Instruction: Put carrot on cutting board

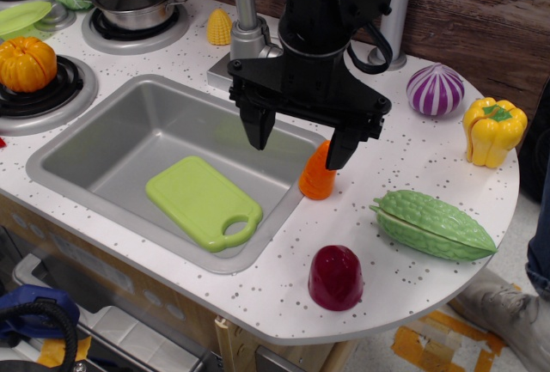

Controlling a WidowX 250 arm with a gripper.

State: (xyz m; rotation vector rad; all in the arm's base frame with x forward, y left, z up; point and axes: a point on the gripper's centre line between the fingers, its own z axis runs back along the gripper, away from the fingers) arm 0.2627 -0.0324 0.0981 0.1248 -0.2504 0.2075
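A black robot gripper [302,143] hangs with jaws spread wide above the sink's right rim, where the small, smooth orange plastic carrot [317,174], likely light, rigid and slippery, stands beside the lime-green plastic cutting board [203,201], best pinched across its wider base.

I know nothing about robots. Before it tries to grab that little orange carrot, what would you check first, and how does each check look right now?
1. Hand open: ok, fingers spread wide.
2. Carrot within the open hand: cannot tell; the right finger overlaps its tip.
3. Carrot standing free on the counter: ok, upright at the sink's edge, nothing touching it.
4. Cutting board clear to receive it: ok, lying bare in the sink.
5. Neighbours out of the way: ok, dark red dome toy and green gourd sit apart.
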